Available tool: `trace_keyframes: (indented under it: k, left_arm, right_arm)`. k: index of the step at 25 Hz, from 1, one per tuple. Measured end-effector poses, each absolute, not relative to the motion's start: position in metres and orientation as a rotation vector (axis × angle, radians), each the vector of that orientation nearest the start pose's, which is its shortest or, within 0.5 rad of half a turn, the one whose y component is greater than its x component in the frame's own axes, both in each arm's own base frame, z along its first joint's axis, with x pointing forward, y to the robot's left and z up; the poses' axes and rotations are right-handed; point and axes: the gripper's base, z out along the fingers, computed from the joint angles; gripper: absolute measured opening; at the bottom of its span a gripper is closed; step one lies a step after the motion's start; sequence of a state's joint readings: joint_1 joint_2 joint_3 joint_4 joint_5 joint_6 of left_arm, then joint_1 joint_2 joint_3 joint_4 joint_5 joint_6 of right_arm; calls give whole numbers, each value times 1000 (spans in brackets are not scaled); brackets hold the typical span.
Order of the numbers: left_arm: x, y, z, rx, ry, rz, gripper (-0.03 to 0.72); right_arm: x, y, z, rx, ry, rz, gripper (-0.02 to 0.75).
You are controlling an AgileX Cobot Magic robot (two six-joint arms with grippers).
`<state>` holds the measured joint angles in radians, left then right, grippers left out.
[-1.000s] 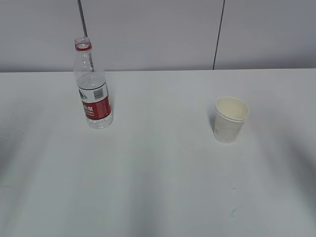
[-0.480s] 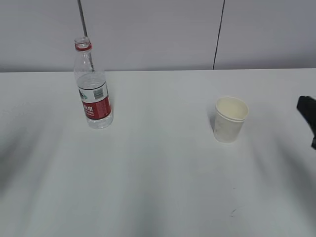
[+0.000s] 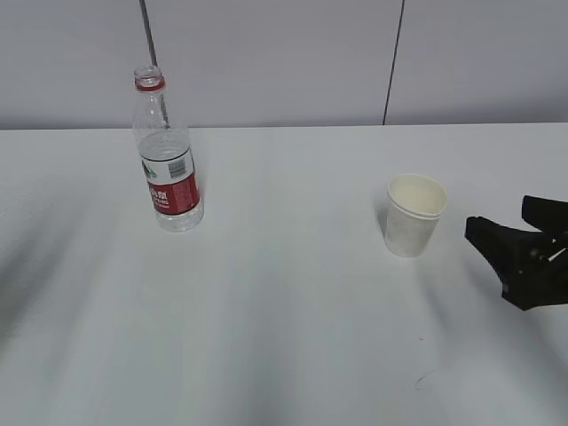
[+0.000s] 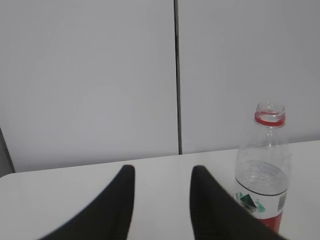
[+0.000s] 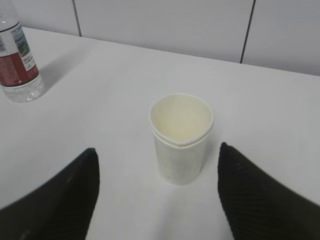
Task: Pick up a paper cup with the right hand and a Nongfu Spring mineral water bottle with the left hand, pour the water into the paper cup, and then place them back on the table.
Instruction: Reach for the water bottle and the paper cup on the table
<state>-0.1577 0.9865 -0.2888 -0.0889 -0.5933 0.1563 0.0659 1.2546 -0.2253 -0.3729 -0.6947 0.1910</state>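
bottle (image 3: 167, 151) left, cup (image 3: 414, 215) right, on table (image 3: 293, 311)

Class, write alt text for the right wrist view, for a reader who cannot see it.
An off-white paper cup stands upright on a white table, centred ahead of the wide-open right gripper, whose two black fingers frame the bottom corners without touching it. A water bottle with a red label stands at the far left, cut off by the top edge.
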Motion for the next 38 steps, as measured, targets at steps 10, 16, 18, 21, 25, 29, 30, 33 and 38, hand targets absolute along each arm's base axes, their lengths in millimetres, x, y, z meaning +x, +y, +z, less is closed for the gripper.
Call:
trace_keyframes:
  k: [10,16,18,21,25,29,30,33,38]
  left_arm:
    - [184,-25,252,151,1583,-19,242]
    - [184,-25,252,151,1583,-19,242]
    - [184,-25,252,151,1583,-19,242]
    - [184,-25,252,151,1583,-19,242]
    - [184,-25,252,151,1583,-19,242]
    - [184,-25,252,151,1584,-19,242]
    - [184,-25,252,151,1584,-19,242]
    - [184,-25,252,151,1584,-19,242]
    - [184,-25,252,151,1584,-19,242]
  right_arm:
    - [216,31,168,-169,1801,235,560]
    - [226,34,148,-150,1781,278,560]
    - [230,34,140,-143,1800,294,560]
    - [233,36,124,-133,1864,318,560]
    - [233,36,108,-122,1931,325,545]
    - [236,36,104,-116,1939,324,518]
    - [238,36,105,-117,1931,323,515]
    - [245,36,109,-119,1902,322,519]
    - [257,37,111,-118,1871,322,650]
